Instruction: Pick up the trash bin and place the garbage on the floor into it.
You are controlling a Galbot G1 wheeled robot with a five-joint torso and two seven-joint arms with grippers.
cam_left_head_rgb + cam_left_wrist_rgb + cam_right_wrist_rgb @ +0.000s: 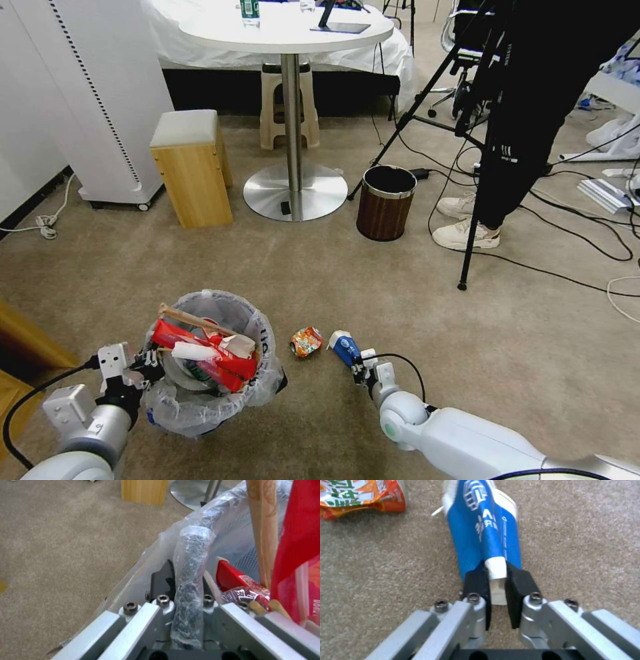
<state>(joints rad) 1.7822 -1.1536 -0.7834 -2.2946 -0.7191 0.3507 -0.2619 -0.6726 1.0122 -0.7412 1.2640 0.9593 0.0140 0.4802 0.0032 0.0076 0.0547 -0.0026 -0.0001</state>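
The trash bin, lined with a crinkly white bag, sits on the beige floor at the lower left, filled with a red packet, a wooden stick and other garbage. My left gripper is shut on the bin's bagged rim. To the right lies a squashed blue-white paper cup, and my right gripper is shut on its white edge. An orange crumpled drink can lies between the cup and the bin.
A brown wood-grain bin stands farther back, beside a round table's metal base. A wooden stool stands at the left. A person's legs, a tripod and cables occupy the right.
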